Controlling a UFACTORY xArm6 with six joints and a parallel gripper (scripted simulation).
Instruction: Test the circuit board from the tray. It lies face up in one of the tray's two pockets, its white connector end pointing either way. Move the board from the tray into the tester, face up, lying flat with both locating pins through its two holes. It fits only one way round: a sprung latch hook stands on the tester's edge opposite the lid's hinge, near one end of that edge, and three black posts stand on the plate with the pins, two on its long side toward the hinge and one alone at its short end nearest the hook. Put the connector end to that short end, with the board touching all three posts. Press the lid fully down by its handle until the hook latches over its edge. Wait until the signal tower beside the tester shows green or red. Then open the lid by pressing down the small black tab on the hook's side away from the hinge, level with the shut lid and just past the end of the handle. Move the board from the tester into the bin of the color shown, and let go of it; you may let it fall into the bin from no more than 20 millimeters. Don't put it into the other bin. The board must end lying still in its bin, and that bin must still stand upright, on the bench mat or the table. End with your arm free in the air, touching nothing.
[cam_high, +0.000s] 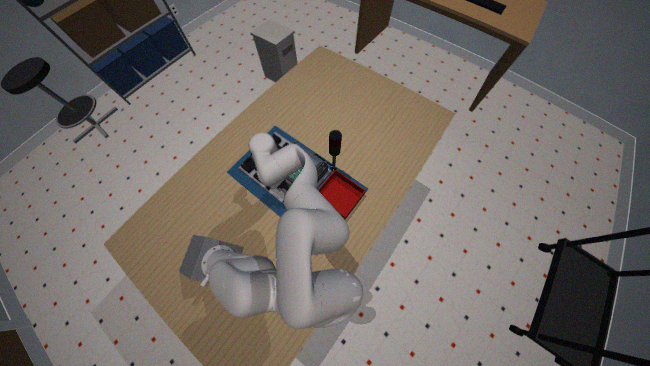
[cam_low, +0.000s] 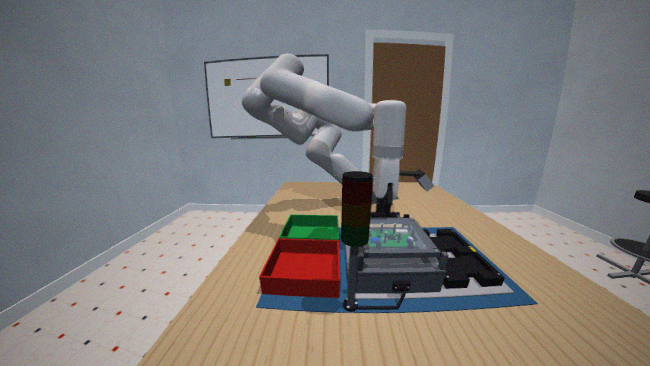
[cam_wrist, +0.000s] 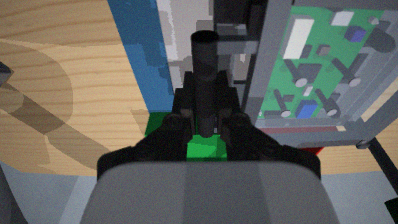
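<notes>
Your tabletop (cam_low: 500, 330) carries a blue mat (cam_low: 515, 300) near its middle, and from the top view the arm (cam_high: 305, 240) hides most of it. The tester (cam_low: 400, 272) sits on the mat between the black tray (cam_low: 470, 262) and the red bin (cam_low: 300, 270), with the green bin (cam_low: 310, 227) beyond the red. The signal tower (cam_low: 357, 210) stands unlit in front of the tester. The circuit board (cam_wrist: 320, 60) lies in the tester. The tool (cam_wrist: 206, 122) is clamped on the lid's dark handle (cam_wrist: 205, 65), seen only from the wrist. No writing is legible.
</notes>
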